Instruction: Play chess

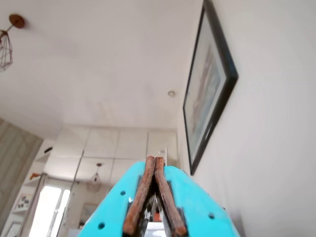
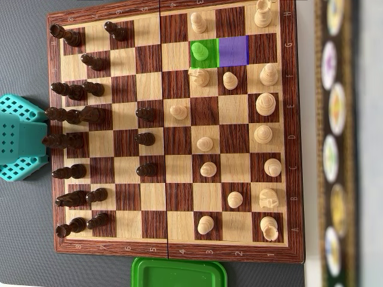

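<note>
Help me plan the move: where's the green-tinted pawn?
In the overhead view, the green-tinted pawn sits near the board's top edge, right of centre, on a green square beside the purple square.

Wooden chessboard (image 2: 173,236) mid-game, one light pawn (image 2: 200,51) apparently tinted green

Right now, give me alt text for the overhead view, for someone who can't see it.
A wooden chessboard mid-game, dark pieces at left, light pieces at right. One square is tinted green over a light pawn, with a purple square beside it. The teal robot arm sits at the left edge.
</note>
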Motion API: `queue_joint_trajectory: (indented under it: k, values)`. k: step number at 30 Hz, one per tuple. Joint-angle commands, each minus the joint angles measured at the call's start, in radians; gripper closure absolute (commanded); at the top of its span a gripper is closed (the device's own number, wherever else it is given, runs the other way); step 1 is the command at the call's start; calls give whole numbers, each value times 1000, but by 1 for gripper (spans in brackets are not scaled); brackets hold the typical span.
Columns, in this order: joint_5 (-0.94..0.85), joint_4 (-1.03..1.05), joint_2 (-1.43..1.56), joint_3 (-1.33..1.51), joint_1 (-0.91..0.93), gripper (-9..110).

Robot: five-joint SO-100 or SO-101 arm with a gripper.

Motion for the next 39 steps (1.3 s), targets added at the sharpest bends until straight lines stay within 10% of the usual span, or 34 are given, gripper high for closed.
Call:
queue_joint_trajectory:
  k: [1,39]
  values:
    - [-5,-118,-5,2,6,102]
    - [-54,-730,-5,67,-26,102]
